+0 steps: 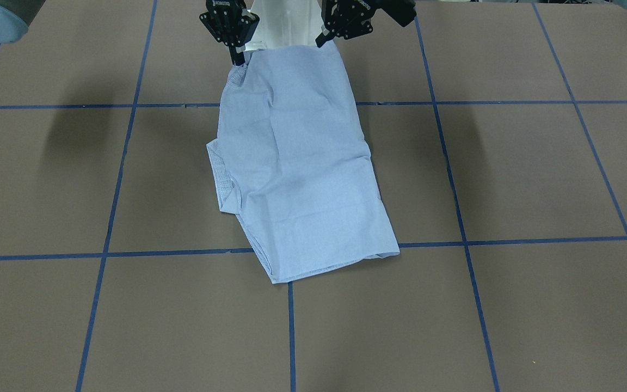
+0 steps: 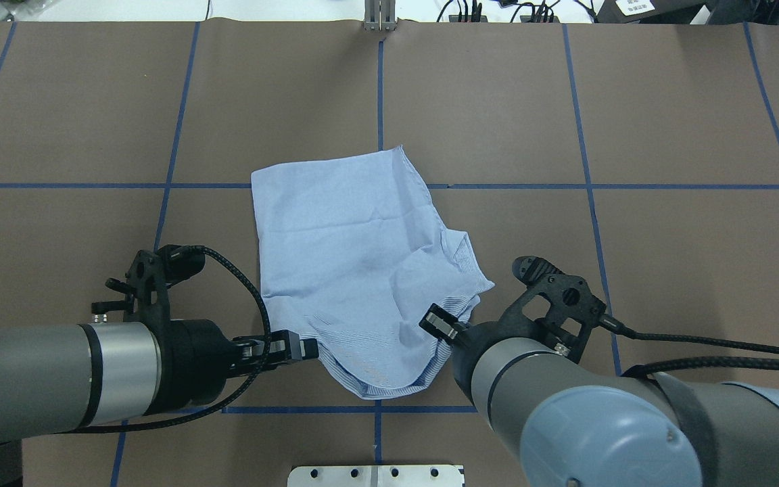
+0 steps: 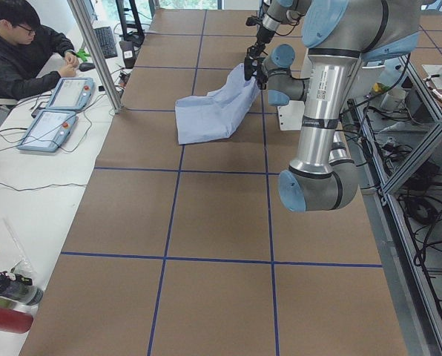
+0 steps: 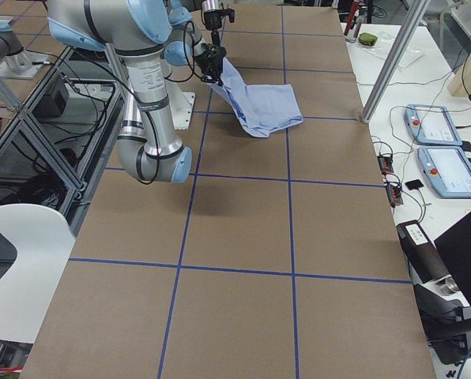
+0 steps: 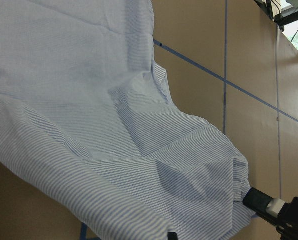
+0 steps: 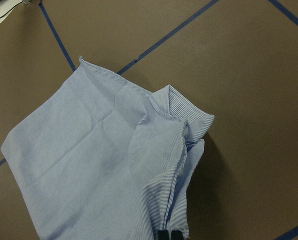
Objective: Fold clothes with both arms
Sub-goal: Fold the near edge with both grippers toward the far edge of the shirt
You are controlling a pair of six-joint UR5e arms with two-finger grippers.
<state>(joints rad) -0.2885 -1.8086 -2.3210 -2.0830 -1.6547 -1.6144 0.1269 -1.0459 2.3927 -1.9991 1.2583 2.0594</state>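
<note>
The light blue-and-white striped shirt (image 2: 349,250) lies folded into a narrow panel on the brown table, and it also shows in the front view (image 1: 297,163). Its edge nearest the robot is lifted off the table. My left gripper (image 2: 308,348) is shut on that edge's left corner; in the front view it is at the top right (image 1: 327,38). My right gripper (image 2: 440,323) is shut on the bunched right corner, at the top left of the front view (image 1: 237,57). The right wrist view shows the striped fabric (image 6: 164,175) pinched between its fingertips. Buttons, pocket and collar are hidden.
The brown table cover carries a grid of blue tape lines (image 2: 379,88). The white pedestal plate (image 2: 376,475) sits at the near edge. A seated operator (image 3: 21,52) and teach pendants (image 3: 58,111) are at the side bench, with a metal post (image 3: 95,52) at the table edge.
</note>
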